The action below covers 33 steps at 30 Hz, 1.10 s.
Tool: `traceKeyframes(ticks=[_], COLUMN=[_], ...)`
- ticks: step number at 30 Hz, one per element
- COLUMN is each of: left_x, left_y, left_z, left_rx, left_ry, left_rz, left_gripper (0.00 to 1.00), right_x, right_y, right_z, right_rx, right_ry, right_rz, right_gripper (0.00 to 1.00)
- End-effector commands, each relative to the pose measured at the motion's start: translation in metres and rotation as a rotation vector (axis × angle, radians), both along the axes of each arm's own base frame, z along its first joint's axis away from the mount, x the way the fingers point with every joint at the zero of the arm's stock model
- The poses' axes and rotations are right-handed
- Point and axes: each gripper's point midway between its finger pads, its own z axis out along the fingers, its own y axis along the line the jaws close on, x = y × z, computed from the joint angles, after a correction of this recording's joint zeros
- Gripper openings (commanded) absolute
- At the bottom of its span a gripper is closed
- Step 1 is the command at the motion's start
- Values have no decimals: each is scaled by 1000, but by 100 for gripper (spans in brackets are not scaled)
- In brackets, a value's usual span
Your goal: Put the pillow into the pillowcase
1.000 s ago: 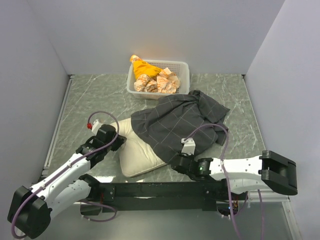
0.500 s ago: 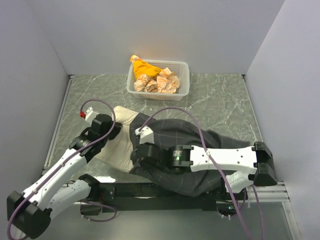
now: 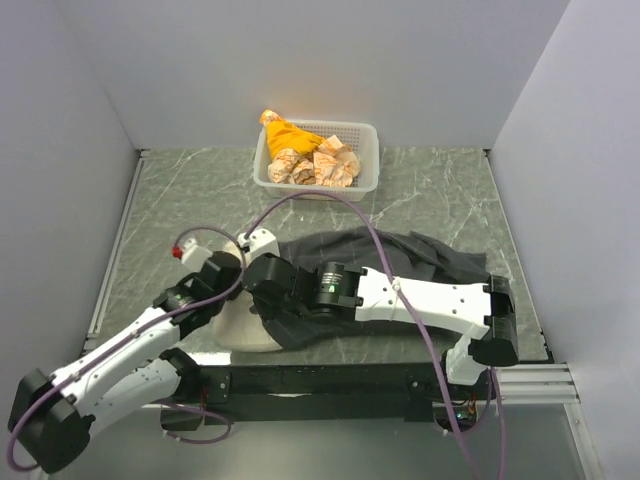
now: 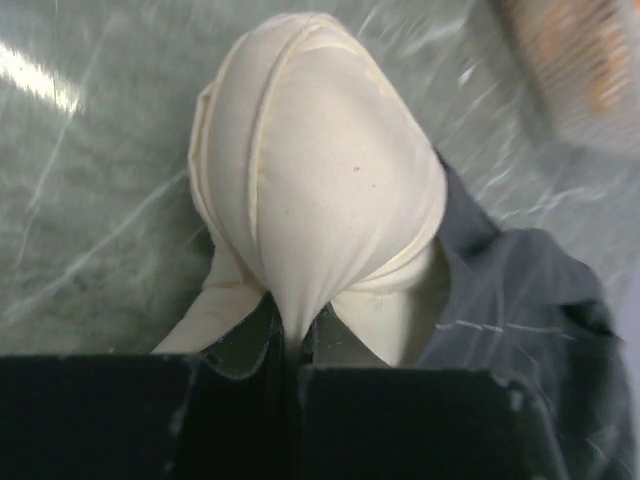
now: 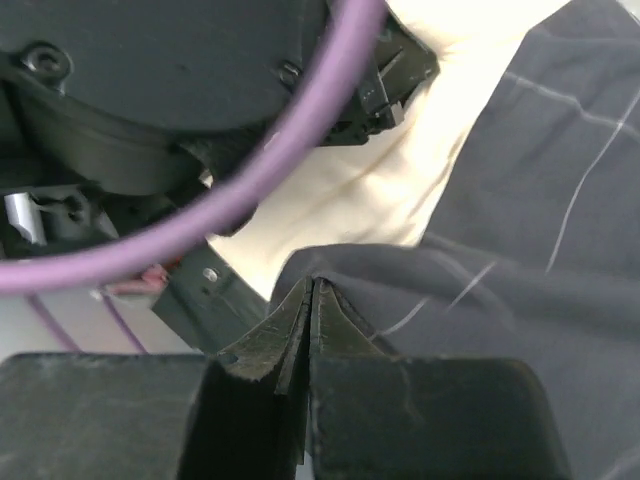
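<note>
pillowcase [image 3: 430, 258] dragged left | right gripper [image 5: 310, 300] pinching it | left gripper [image 4: 290, 340] pinching pillow [image 4: 330, 180] | basket [image 3: 320, 188] behind

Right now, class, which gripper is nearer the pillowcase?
Right. The right gripper is shut on a fold of the pillowcase at its edge. The left gripper is shut on the pillow, with the pillowcase lying just beside it.

Table: grey-green marbled top [image 3: 440, 205].
Far edge, middle: white mesh basket [image 3: 368, 172].
Near side, left of middle: cream pillow [image 3: 245, 328], one end bare.
Middle to right: dark checked pillowcase [image 3: 440, 262], rumpled, its left end over the pillow.
</note>
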Motion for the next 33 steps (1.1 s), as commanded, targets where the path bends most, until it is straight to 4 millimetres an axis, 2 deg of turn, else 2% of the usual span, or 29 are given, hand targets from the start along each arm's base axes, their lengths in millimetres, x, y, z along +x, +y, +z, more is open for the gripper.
traceKeyframes(ticks=[1, 3, 4, 6, 7, 8, 9, 10, 11, 13, 14, 17, 21, 23, 25, 26, 28, 29, 31, 32, 33], left_x=[4, 5, 5, 7, 8, 11, 11, 8, 10, 6, 4, -4, -13, -19, -24, -27, -30, -30, -31, -34, -36], left_y=[-41, -41, -42, -39, -35, -34, -30, -21, -9, 11, 22, 46, 60, 65, 61, 59, 44, 35, 21, 13, 10], left_z=[9, 5, 6, 20, 29, 55, 68, 74, 106, 124, 150, 183, 204, 211, 216, 215, 208, 188, 167, 142, 130], left_rx=[-142, -120, -112, -83, -69, -80, -50, -21, -29, 9, -17, -58, -136, -172, -203, -219, -260, -262, -305, -310, -334], left_ry=[-20, -9, -15, -52, -77, -139, -175, -175, -243, -266, -321, -365, -365, -370, -386, -388, -364, -323, -269, -208, -175], left_rz=[-57, -67, -79, -95, -90, -101, -111, -93, -47, 4, 45, 119, 178, 198, 170, 154, 81, 51, 7, -18, -15], left_gripper=[1, 1, 1, 20, 28, 45, 57, 70, 88, 99, 99, 99, 98, 90, 86, 76, 63, 51, 37, 26, 23], right_x=[11, 19, 19, 26, 31, 35, 44, 45, 48, 58, 62, 73, 82, 86, 88, 89, 92, 92, 94, 96, 98], right_y=[10, -2, -12, -25, -37, -44, -53, -64, -72, -95, -104, -133, -165, -178, -184, -185, -185, -183, -180, -177, -176], right_z=[14, 19, 32, 48, 68, 78, 88, 110, 120, 147, 156, 184, 212, 224, 232, 232, 231, 231, 228, 225, 225], right_rx=[178, 188, 196, 198, 215, 224, 238, 290, 308, 349, 351, 383, 410, 419, 420, 416, 408, 410, 408, 403, 401], right_ry=[19, -3, -14, -55, -83, -101, -112, -127, -146, -177, -198, -242, -289, -314, -325, -326, -327, -324, -320, -315, -316], right_rz=[-17, -57, -68, -89, -112, -119, -140, -141, -147, -182, -199, -245, -300, -322, -324, -328, -327, -324, -316, -315, -319], right_gripper=[0, 0, 0, 0, 0, 0, 0, 0, 0, 0, 0, 0, 0, 0, 0, 0, 0, 0, 0, 0, 0])
